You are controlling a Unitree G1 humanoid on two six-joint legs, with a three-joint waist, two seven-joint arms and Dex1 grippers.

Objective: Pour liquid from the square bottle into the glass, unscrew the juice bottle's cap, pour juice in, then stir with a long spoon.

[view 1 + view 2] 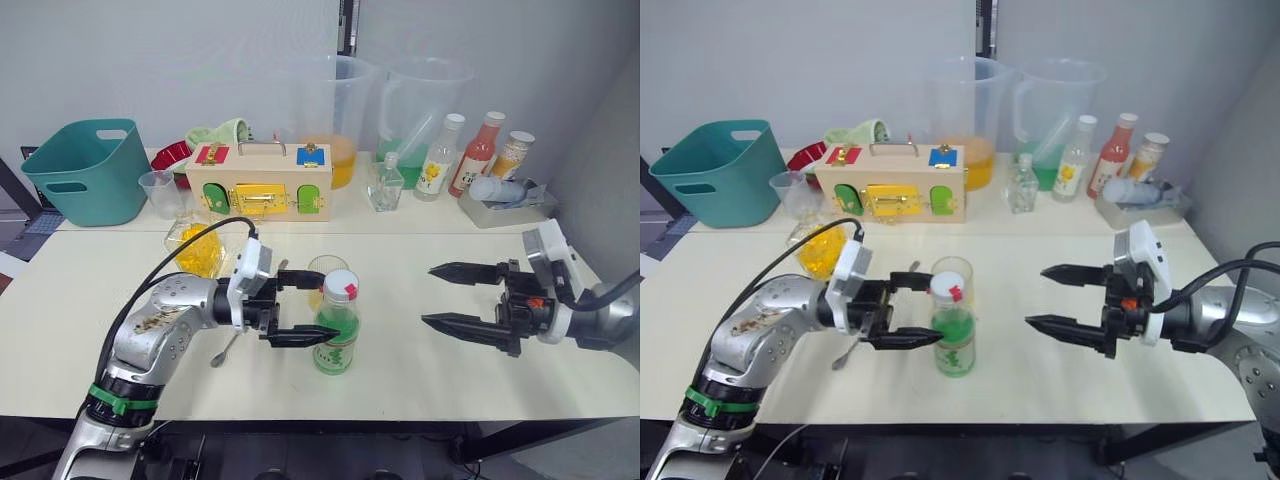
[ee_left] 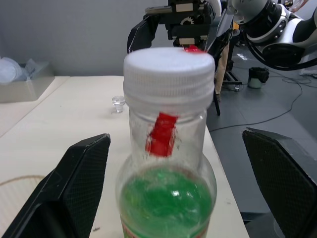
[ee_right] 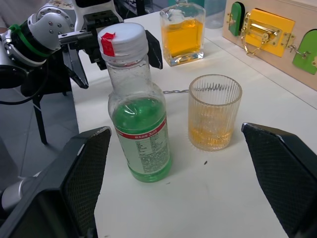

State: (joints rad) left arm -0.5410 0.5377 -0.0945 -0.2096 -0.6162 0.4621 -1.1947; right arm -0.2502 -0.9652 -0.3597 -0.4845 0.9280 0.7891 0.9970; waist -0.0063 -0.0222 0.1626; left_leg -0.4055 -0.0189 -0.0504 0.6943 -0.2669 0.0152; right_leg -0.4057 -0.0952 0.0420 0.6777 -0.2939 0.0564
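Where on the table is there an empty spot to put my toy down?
The bare patch of table between the juice bottle and the right hand is free, and so is the front left corner. The back edge is crowded: basket, latch box, jugs and bottles.

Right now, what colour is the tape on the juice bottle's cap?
Red, a strip running from the white cap down the neck of the juice bottle; clearest in the left wrist view.
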